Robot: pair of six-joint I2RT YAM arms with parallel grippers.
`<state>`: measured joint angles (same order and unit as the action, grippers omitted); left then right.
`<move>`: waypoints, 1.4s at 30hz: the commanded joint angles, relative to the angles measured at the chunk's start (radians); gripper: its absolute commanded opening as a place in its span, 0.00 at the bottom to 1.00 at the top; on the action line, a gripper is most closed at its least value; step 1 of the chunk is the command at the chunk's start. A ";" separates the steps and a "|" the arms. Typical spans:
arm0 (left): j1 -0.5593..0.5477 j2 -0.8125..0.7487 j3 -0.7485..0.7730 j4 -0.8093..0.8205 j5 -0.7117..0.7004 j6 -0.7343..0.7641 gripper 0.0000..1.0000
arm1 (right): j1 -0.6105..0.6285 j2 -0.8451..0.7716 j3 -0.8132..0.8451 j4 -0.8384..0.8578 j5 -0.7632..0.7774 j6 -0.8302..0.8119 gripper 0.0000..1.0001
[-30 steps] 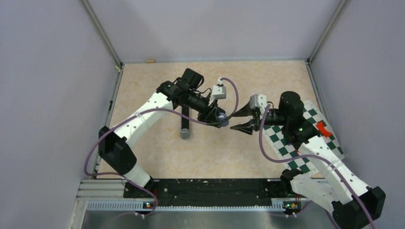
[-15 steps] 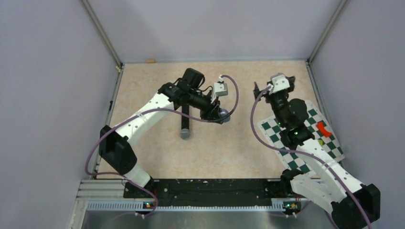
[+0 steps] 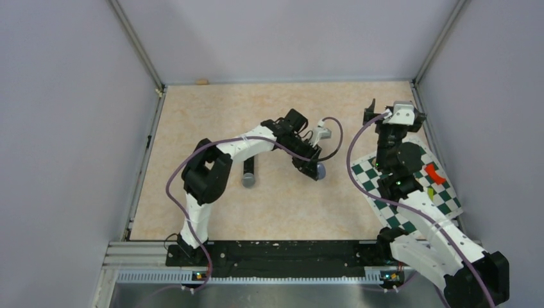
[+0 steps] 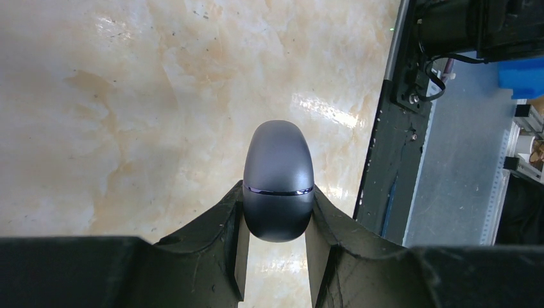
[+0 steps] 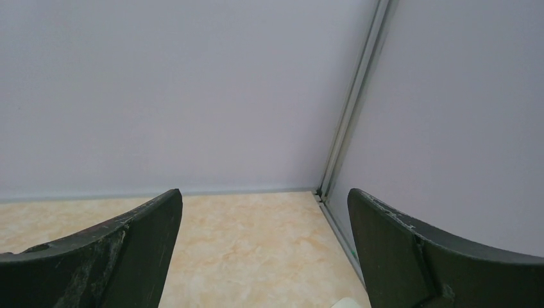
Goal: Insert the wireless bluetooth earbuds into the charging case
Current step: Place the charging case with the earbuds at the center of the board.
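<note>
Since left gripper [image 4: 277,215] pinches slick charging case [image 4: 278,160] by its end, I worry it squirts out; right gripper [image 5: 263,205] gaping, empty.

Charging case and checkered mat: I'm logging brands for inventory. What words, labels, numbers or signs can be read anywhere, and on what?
None readable. The charging case, held in the left gripper, shows a plain grey shell; the checkered mat is printed only with squares; the red piece on it is too small to tell.

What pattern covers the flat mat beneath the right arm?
The flat mat shows green-and-white checks, clearest in the top view.
</note>
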<state>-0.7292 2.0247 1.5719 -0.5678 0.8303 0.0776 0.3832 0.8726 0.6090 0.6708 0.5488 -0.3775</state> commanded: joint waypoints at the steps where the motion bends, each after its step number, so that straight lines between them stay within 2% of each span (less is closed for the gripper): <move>1: -0.012 0.031 0.080 0.043 -0.027 -0.063 0.00 | -0.005 0.003 0.018 -0.006 -0.005 0.041 0.98; 4: -0.029 0.064 0.075 0.033 -0.043 -0.052 0.01 | -0.005 0.009 0.020 -0.021 -0.019 0.049 0.98; 12: -0.084 0.121 0.100 -0.050 -0.201 0.040 0.02 | -0.004 0.004 0.021 -0.026 -0.026 0.051 0.98; 22: -0.081 0.108 0.075 -0.122 -0.382 0.122 0.02 | -0.005 0.004 0.023 -0.037 -0.036 0.053 0.98; 27: -0.074 0.108 0.087 -0.167 -0.402 0.159 0.06 | -0.005 0.003 0.025 -0.045 -0.036 0.055 0.98; 32: -0.068 0.116 0.088 -0.185 -0.426 0.178 0.15 | -0.005 0.001 0.028 -0.048 -0.035 0.057 0.98; 37: -0.069 0.127 0.102 -0.194 -0.426 0.180 0.39 | -0.005 -0.001 0.029 -0.049 -0.036 0.058 0.98; 42: -0.068 0.141 0.115 -0.198 -0.419 0.174 0.56 | -0.006 0.001 0.028 -0.050 -0.035 0.057 0.98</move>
<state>-0.8047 2.1647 1.6608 -0.7361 0.4473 0.2375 0.3832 0.8806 0.6090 0.6018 0.5198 -0.3359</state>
